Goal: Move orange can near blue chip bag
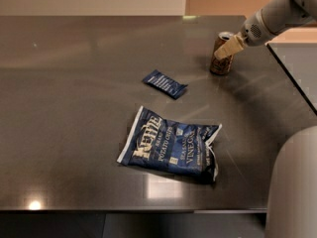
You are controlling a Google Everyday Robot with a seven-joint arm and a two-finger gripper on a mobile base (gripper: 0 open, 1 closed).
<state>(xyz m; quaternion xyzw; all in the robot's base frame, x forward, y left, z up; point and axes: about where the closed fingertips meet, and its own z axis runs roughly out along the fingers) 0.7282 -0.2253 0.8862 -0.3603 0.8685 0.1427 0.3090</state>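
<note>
The orange can [221,66] stands upright at the far right of the dark table, its silver top showing. My gripper [224,50] reaches in from the upper right and is at the can's upper half, its cream tip lying across the can's front. The blue chip bag [171,147] lies flat in the middle of the table nearer the front edge, well apart from the can, to the can's front left.
A small flat dark-blue packet [165,84] lies between the can and the bag. The table's right edge [292,78] runs just right of the can. A pale rounded part of the robot [294,182] fills the lower right corner.
</note>
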